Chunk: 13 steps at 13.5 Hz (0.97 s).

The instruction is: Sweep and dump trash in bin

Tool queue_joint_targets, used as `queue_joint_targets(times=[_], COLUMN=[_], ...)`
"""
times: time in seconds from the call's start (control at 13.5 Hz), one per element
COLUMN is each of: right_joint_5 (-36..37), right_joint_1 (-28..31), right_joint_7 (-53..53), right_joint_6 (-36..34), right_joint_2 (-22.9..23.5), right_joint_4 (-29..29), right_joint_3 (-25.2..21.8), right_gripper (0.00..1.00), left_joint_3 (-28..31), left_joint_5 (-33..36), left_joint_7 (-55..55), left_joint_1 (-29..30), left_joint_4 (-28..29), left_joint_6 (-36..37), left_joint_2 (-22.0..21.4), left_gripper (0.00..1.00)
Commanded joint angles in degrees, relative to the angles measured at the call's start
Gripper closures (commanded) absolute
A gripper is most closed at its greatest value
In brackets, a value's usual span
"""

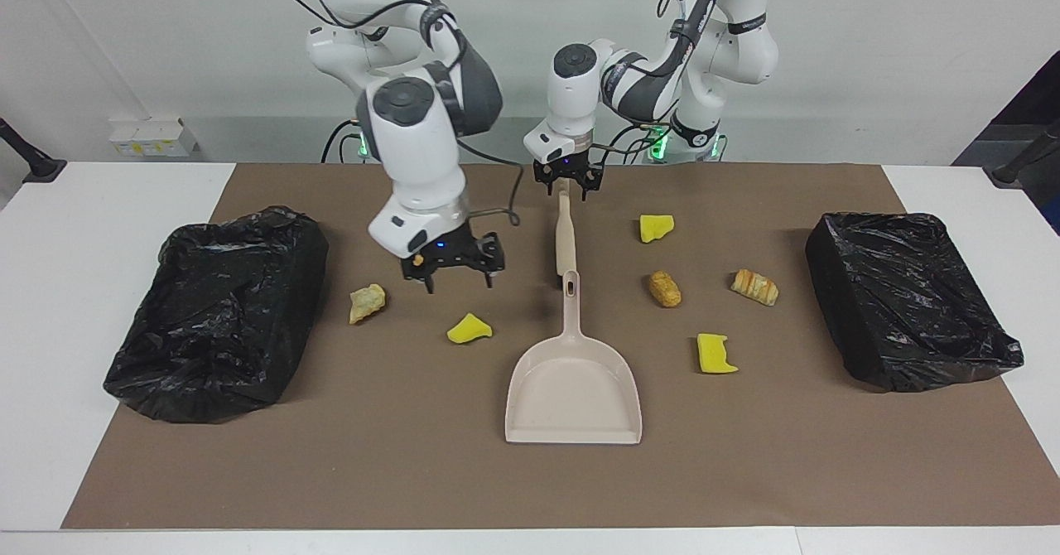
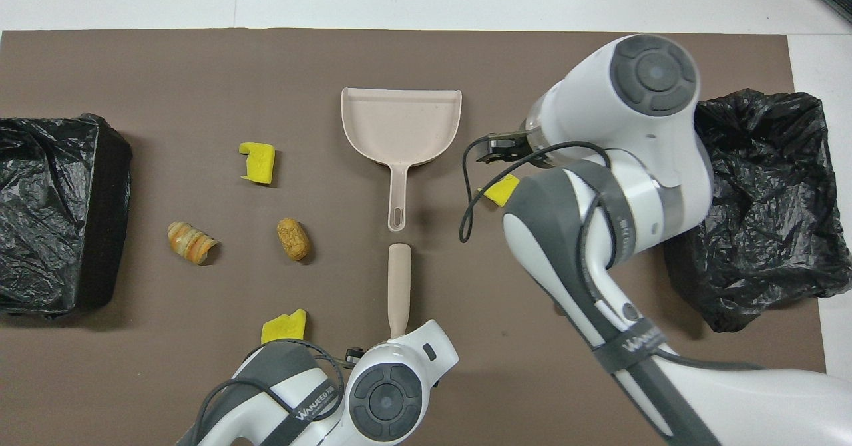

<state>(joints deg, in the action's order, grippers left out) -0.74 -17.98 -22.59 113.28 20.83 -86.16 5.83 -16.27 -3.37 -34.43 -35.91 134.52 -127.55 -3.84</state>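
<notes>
Beige brush (image 1: 565, 232) lies upper centre of the facing view, with the left gripper (image 1: 567, 182) low over its top end. Not gripped yet. Right gripper (image 1: 454, 272) hovers mid-frame, jaws spread and empty. Trash (image 1: 469, 329) dots mid-frame around the dustpan (image 1: 573, 389). Best bet: clamp square on the handle before lifting.

Both views are bright and evenly lit from above, with only short, soft shadows under the dustpan (image 1: 573, 377), the trash pieces (image 1: 469, 329) and the bins. The black bin liners (image 1: 217, 311) carry small white glints, and the white arm shells show mild glare. Focus is sharp throughout, though the arm nearest the overhead camera looms large and slightly soft.
</notes>
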Motion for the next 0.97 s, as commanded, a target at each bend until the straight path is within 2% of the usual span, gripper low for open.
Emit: queue_joint_targets(times=[0.0,0.15,0.22,0.37,0.52,0.67,0.89], right_joint_5=[0.5,0.7,1.9,4.9,8.0,8.0,7.9], right_joint_1=[-2.1,-4.8,-6.4,-8.6,-9.5,-10.2,-10.7], right_joint_7=[-4.1,-7.5,-9.5,-12.5,-12.4,-12.4,-12.3], right_joint_6=[-0.7,-0.4,0.1,2.7,2.3,1.9,1.9], right_joint_2=[7.6,11.9,14.3,17.4,17.4,17.2,16.7], right_joint_4=[10.1,14.2,15.7,16.8,15.8,15.1,14.0], right_joint_3=[-0.1,-0.5,-0.6,-0.5,-0.2,-0.1,-0.1], right_gripper=[0.00,0.00,0.00,0.00,0.00,0.00,0.20], left_joint_3=[0.8,0.8,0.9,1.1,1.3,1.6,1.5], left_joint_5=[-1.0,-2.0,-2.0,-2.0,-1.8,-1.3,-1.2], left_joint_7=[-1.4,-1.4,-1.4,-2.0,-2.4,-1.9,1.3], left_joint_1=[-1.0,-0.7,-0.5,0.0,1.8,3.9,9.2], left_joint_4=[1.4,1.3,0.8,0.4,-1.8,-3.2,-3.0], left_joint_6=[-0.8,1.0,2.3,4.1,7.8,12.0,19.8], left_joint_2=[-0.7,-0.8,-0.7,-0.9,-1.3,-3.0,-10.2], left_gripper=[0.54,0.90,1.00,1.00,1.00,1.00,1.00])
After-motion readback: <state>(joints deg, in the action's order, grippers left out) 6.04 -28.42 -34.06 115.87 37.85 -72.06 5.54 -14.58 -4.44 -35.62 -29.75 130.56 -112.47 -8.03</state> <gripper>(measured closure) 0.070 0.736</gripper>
